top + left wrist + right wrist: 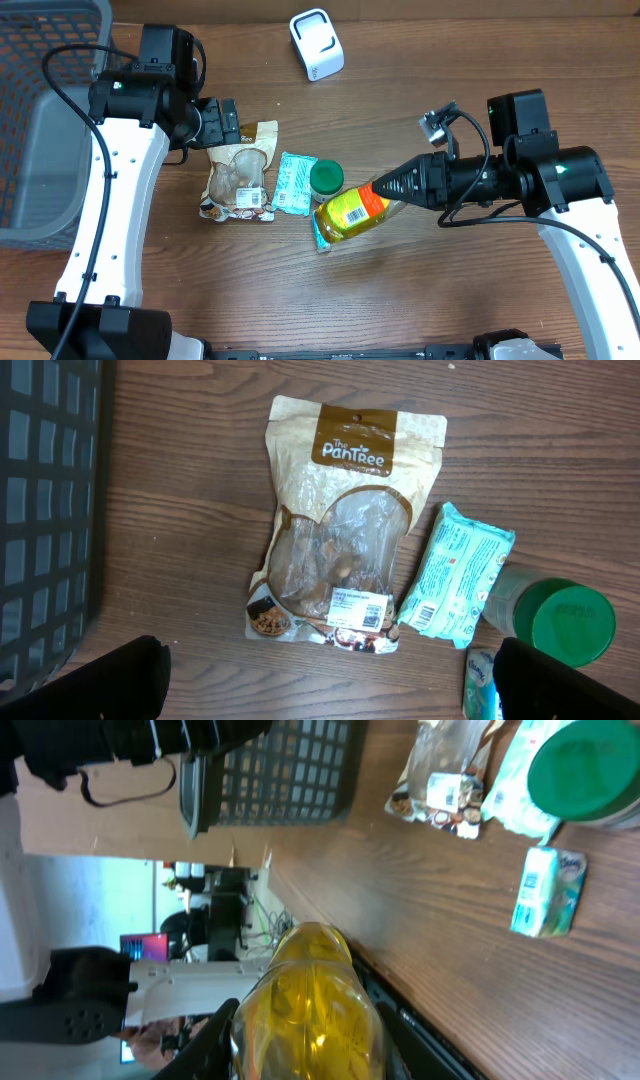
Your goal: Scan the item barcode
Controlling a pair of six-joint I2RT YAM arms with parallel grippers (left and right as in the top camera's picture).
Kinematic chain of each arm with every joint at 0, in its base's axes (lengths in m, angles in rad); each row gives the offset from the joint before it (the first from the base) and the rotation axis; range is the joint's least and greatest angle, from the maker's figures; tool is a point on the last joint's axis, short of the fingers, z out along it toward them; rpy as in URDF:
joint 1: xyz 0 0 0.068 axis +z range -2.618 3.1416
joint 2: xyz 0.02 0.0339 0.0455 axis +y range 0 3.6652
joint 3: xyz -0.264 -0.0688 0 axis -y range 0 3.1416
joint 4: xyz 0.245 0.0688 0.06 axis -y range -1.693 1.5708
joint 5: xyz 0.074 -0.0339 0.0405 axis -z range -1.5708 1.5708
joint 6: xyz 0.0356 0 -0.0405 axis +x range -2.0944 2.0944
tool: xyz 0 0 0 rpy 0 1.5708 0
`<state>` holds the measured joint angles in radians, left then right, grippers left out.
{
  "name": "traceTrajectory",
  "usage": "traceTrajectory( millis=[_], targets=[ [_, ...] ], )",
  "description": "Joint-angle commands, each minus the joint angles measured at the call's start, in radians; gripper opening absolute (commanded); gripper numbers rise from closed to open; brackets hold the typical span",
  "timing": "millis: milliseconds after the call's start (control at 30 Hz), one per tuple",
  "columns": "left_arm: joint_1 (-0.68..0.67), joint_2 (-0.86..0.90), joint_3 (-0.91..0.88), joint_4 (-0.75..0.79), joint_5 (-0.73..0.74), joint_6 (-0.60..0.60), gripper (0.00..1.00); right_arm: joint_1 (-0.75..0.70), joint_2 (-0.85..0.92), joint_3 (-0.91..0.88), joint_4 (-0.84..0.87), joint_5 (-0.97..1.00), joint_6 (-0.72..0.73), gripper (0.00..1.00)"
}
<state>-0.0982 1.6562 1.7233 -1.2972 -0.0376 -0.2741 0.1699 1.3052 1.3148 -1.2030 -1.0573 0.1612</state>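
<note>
A brown wooden table [420, 60] fills the overhead view, with a grey basket [40, 120] at its left edge and a white scanner [316, 43] near the far edge. The right gripper [388, 190] is clamped on the neck end of a yellow bottle [350, 212]. The bottle lies on its side over the middle of the table, beside a green-lidded jar [326, 178] and well apart from the scanner. The left gripper [228, 122] hovers spread wide, holding nothing, above a snack pouch [240, 178]. I judge the item picked and the presenting step due: carry the bottle to the scanner and turn its label toward the window. A barcode can be made out on the label

Left wrist view: the pouch, a teal packet [455, 585] and the jar lie below the parted fingers, and the bottle is out of frame

Right wrist view: the bottle is cut off at the bottom edge and hides the grip itself, and whether it touches the tissue pack [545, 890] I cannot tell
</note>
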Motion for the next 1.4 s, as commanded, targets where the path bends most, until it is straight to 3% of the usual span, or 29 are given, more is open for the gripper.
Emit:
traceTrajectory(
  millis=[0, 533, 800, 1033, 1367],
  targets=[
    [-0.001, 0.008, -0.002, 0.001, 0.005, 0.008, 1.0, -0.006, -0.013, 0.028, -0.03, -0.101, -0.092, 0.21],
    [-0.001, 0.008, -0.002, 0.001, 0.005, 0.008, 1.0, -0.006, -0.013, 0.028, -0.062, -0.064, -0.117, 0.22],
    [-0.001, 0.008, -0.002, 0.001, 0.005, 0.008, 0.99, -0.006, -0.013, 0.028, -0.044, 0.253, -0.09, 0.2],
    [-0.001, 0.008, -0.002, 0.001, 0.005, 0.008, 0.99, -0.006, -0.013, 0.027, -0.043, 0.656, 0.14, 0.17],
    [-0.001, 0.008, -0.002, 0.001, 0.005, 0.008, 0.99, -0.006, 0.046, 0.026, -0.041, 0.739, 0.184, 0.13]
  ],
)
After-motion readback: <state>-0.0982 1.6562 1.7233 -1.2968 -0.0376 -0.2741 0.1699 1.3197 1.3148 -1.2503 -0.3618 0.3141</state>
